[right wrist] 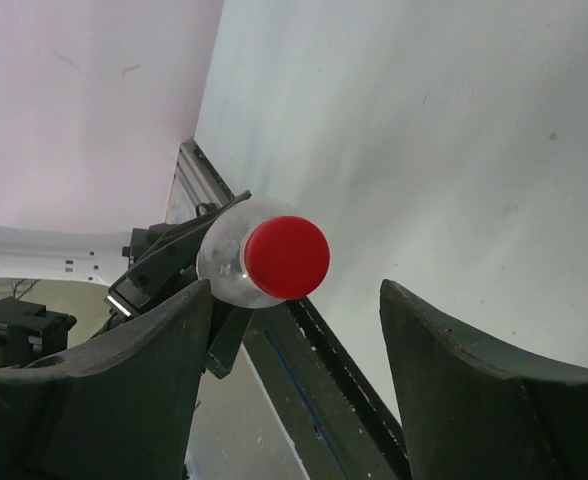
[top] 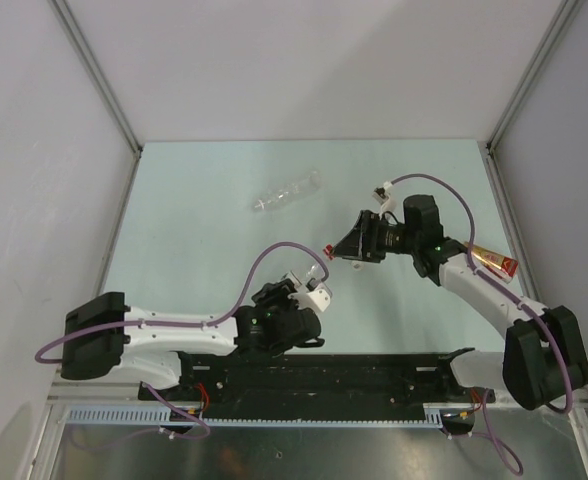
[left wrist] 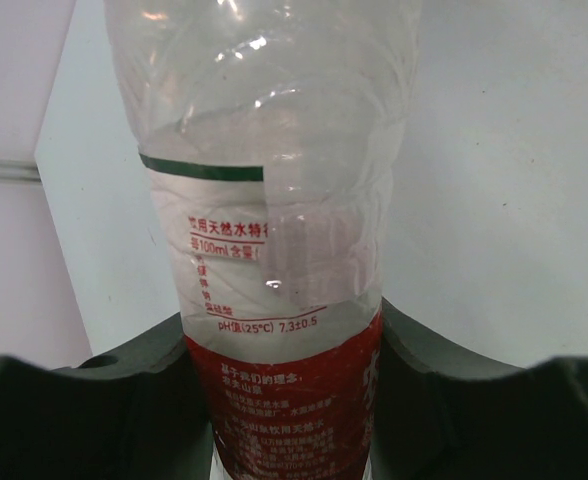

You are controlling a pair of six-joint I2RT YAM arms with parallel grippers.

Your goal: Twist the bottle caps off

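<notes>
My left gripper (left wrist: 286,395) is shut on the clear bottle with the red label band (left wrist: 274,250), gripping it at the label. In the top view this bottle (top: 311,268) slants up and to the right from the left gripper (top: 304,288). Its red cap (top: 328,250) points at my right gripper (top: 345,249). In the right wrist view the red cap (right wrist: 287,257) faces the camera, just beyond and above the gap between the open fingers (right wrist: 154,350), nearer the left one and touching neither. The clear crinkled bottle (top: 287,191) lies on the table further back.
The bottle of amber liquid (top: 495,262) lies at the table's right edge, partly behind the right arm. Grey walls close in the table at the back and sides. The black base rail (top: 334,375) runs along the near edge.
</notes>
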